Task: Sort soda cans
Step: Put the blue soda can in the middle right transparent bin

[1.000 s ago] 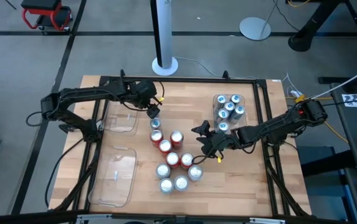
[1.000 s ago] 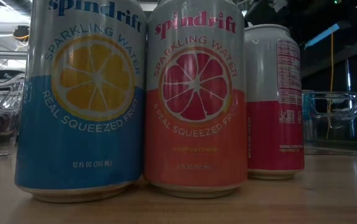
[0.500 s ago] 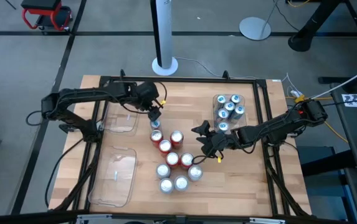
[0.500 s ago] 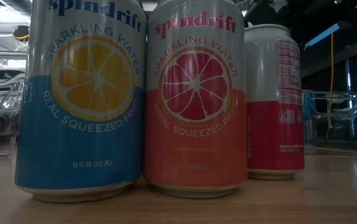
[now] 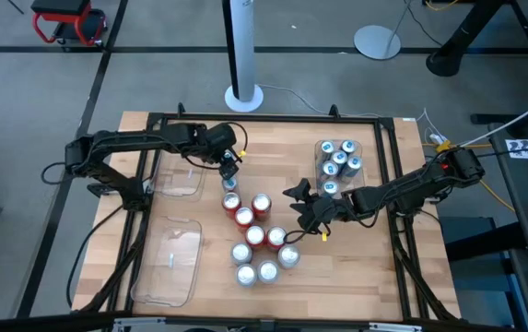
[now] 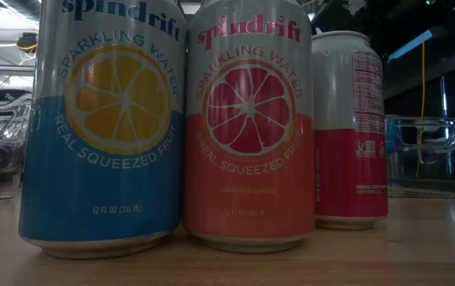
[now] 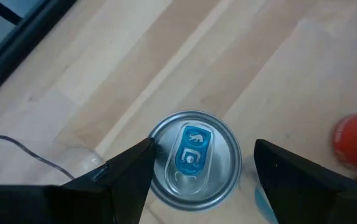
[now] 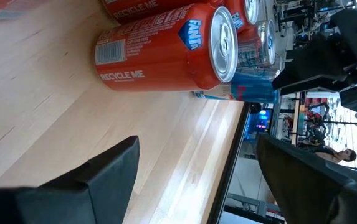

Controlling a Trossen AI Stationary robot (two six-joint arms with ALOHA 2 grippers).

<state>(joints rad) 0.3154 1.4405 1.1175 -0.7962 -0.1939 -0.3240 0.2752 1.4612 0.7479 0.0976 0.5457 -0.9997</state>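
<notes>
From above, six blue cans sat in the tray [image 5: 320,148] already; roughly ten cans [image 5: 254,235] stood unsorted mid-table. Through my left wrist camera, my left gripper [image 7: 197,171] was part open around a blue-tabbed can [image 7: 194,157]. My right gripper [image 8: 194,165] gaped, holding nothing, near an orange can [image 8: 166,46].

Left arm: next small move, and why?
Probably lower and close. The left gripper hangs open right above a blue-tab can, a finger on each side of its top, not yet gripping. The right gripper waits open by the cluster.
</notes>
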